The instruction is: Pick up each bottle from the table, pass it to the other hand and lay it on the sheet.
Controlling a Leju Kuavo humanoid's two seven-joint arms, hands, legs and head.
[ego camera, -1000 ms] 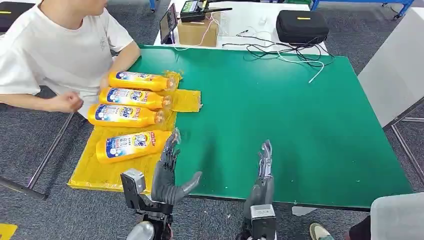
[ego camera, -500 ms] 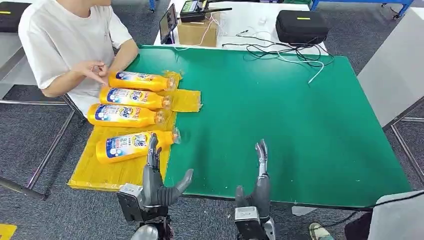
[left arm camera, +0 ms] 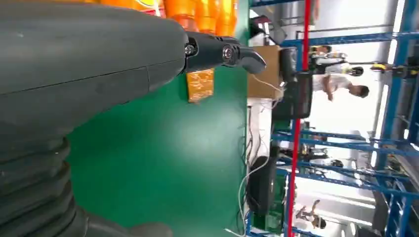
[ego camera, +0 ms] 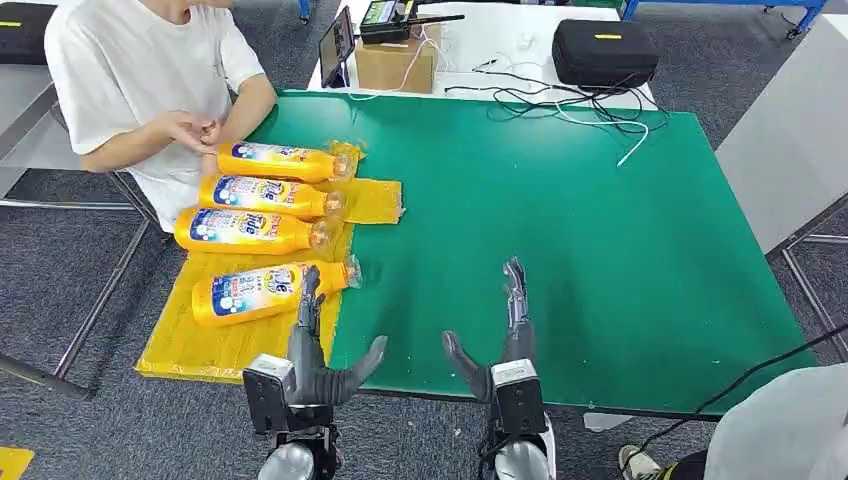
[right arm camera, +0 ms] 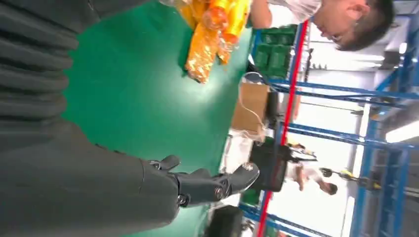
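Several orange bottles with blue labels lie side by side on the yellow sheet (ego camera: 215, 345) at the table's left; the nearest bottle (ego camera: 265, 291) has its clear cap toward the green table (ego camera: 600, 250). My left hand (ego camera: 318, 352) hovers at the table's near edge beside that bottle, fingers straight, thumb apart, holding nothing. My right hand (ego camera: 505, 335) is to its right over the green surface, likewise open and empty. The left wrist view shows the left hand's fingers (left arm camera: 222, 52) pointing past bottle caps (left arm camera: 197, 9). In the right wrist view the right hand's fingers (right arm camera: 212, 185) extend over green table.
A person in a white shirt (ego camera: 140, 70) sits at the table's far left, hands near the farthest bottle (ego camera: 280, 160). A cardboard box (ego camera: 395, 60), cables (ego camera: 560, 100) and a black case (ego camera: 603, 50) lie at the back. Another person's sleeve (ego camera: 785, 430) is at lower right.
Both my hands have shifted slightly at the table's near edge, and the right hand has turned a little. The person has sat up and brought both hands together by the farthest bottle.
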